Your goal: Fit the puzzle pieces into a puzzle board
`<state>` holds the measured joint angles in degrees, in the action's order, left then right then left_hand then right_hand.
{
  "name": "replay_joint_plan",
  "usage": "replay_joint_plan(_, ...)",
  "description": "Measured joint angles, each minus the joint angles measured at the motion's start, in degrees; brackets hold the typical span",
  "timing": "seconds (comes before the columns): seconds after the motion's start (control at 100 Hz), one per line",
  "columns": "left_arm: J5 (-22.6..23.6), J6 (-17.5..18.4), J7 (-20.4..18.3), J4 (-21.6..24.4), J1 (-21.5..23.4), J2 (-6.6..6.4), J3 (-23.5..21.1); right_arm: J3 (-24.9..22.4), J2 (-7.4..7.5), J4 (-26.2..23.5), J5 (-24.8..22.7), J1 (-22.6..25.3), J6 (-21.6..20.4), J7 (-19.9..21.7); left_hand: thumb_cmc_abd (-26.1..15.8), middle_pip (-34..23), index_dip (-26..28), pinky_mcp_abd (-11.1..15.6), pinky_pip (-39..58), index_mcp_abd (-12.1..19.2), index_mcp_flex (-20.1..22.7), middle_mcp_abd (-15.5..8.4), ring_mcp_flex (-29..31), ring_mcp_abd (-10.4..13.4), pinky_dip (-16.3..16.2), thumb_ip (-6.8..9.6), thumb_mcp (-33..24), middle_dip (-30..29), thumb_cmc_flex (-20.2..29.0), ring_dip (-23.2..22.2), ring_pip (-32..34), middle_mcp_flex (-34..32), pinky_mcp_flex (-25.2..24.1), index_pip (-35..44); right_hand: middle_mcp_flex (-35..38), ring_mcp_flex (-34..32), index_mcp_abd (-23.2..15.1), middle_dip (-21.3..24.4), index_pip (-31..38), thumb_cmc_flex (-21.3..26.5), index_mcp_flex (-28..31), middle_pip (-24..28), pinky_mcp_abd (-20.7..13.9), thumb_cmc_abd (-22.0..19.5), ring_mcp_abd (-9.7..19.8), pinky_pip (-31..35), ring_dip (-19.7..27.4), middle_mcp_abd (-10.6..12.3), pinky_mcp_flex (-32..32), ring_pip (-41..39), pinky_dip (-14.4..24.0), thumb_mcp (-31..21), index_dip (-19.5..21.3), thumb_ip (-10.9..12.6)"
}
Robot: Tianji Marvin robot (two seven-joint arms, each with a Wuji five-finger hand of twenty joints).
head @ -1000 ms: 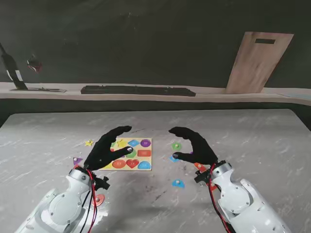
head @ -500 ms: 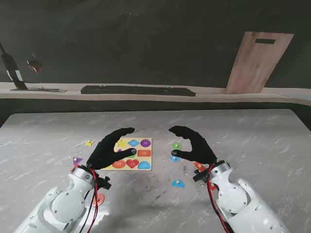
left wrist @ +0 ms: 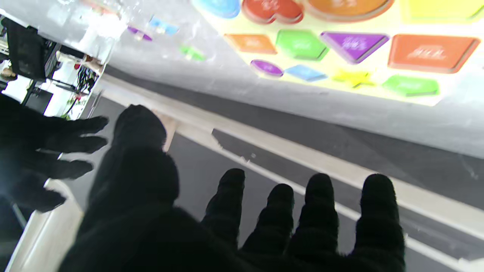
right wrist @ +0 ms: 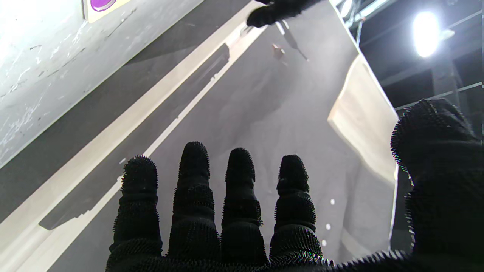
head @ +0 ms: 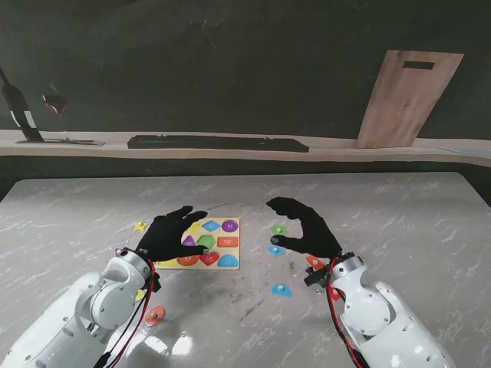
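The puzzle board [head: 205,242] lies on the desk [head: 399,222] just past the left hand [head: 170,236], whose spread fingers [left wrist: 319,211] hold nothing, while the right hand [head: 307,228], fingers apart and empty, hovers over loose pieces [head: 277,249].

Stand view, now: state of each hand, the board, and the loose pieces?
left hand: open, fingers spread, holding nothing, over the board's left edge
right hand: open, curled, holding nothing, over the loose pieces right of the board
puzzle board: flat on the table, visible slots empty
green piece: loose, right of the board
blue piece: loose, nearer to me
yellow star: loose, left of the board
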<state>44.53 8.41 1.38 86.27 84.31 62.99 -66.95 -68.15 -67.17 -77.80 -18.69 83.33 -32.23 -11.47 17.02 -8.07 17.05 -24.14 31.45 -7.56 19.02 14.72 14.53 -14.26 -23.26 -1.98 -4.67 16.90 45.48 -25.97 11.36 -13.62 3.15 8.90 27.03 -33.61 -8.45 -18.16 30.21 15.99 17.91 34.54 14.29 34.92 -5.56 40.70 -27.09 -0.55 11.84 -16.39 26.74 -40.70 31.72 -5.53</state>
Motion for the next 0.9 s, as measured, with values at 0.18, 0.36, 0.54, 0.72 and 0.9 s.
replay_joint_plan(0.18, -1.03, -0.09, -8.14, -5.21, -5.71, -1.46, 2.25, -0.72, -0.18, -0.01, -0.44, 0.19, -0.1, -0.6, 0.64, -0.53, -1.89, 0.03, -1.4, 0.0, -2.44, 0.0, -0.63, 0.66, -0.01, 0.0, -2.98, -0.59, -0.04, 0.84, -0.55, 1.19, -0.67, -0.14, 0.04, -0.03, 0.0, -0.27, 0.0, 0.0, 0.0, 0.0, 0.56, 0.02, 0.0, 0.25, -0.55, 0.0, 0.04, -0.65, 0.05, -0.02, 0.0, 0.0)
replay_joint_plan(0.36, -0.43, 0.74, -7.71, -14.94, -13.15, -2.35, 8.72, -0.95, -0.29, -0.4, -1.39, 0.7, 0.57, -2.57, 1.19, -0.82, -1.89, 0.1, -1.87, -0.05, -3.69, -0.03, -1.96, 1.59, -0.01, 0.0, -6.47, -0.62, -0.83, 0.85, -0.62, 2.47, -1.2, -0.01, 0.66, -1.2, 0.0, -0.88, 0.0, 0.0, 0.11, 0.16, 0.59, 0.6, 0.0, 0.82, -1.06, 0.02, 0.6, -1.17, 0.61, -0.04, 0.0, 0.0)
replay_joint_plan(0.54, -0.58, 1.74, -7.72, -22.1, -19.05, -2.53, 15.6, -0.81, -0.31, -0.64, -1.36, 0.77, 0.88, -2.36, 2.33, -0.81, -1.89, 0.17, -1.77, -0.52, -5.97, -0.07, -3.44, 1.93, -0.57, 0.0, -9.34, -0.62, -1.67, 0.85, -0.62, 3.08, -1.85, 0.68, 0.66, -1.21, 0.0, -0.88, 0.19, 0.52, 0.74, 0.16, 0.6, 0.63, 0.0, 1.29, -1.25, 0.02, 0.66, -1.51, 0.66, -0.07, 0.0, 0.01)
replay_joint_plan(0.72, -0.35, 1.34, -6.28, -26.59, -23.21, -2.46, 21.82, -0.85, -0.35, -0.91, -1.29, 0.92, 0.99, -2.4, 4.03, -0.63, -2.61, 0.21, -0.57, -2.69, -6.02, -0.1, -4.08, 2.0, -0.65, 0.0, -14.73, -0.48, -4.44, 0.85, -0.54, 3.39, -2.23, 0.8, 0.68, -1.21, 0.01, -0.88, 0.19, 0.52, 0.74, 0.16, 0.61, 0.63, 0.0, 1.38, -1.27, 0.02, 0.66, -1.57, 0.66, -0.07, 0.0, 0.01)
replay_joint_plan(0.9, 0.86, -0.77, -5.63, -27.69, -24.46, -2.34, 23.92, -0.94, -0.42, -1.24, -0.9, 1.15, 1.11, -2.5, 4.45, -0.62, -3.32, 0.23, 1.31, -6.74, -6.03, -0.12, -4.09, 2.0, -0.69, 0.0, -15.81, 0.14, -6.72, 0.85, 0.58, 3.39, -2.53, 0.82, 1.87, -1.22, 0.01, -0.93, 0.77, 0.52, 2.23, 1.42, 0.65, 0.63, 0.0, 1.83, -1.29, 0.02, 0.68, -2.16, 0.66, -0.07, 0.0, 0.01)
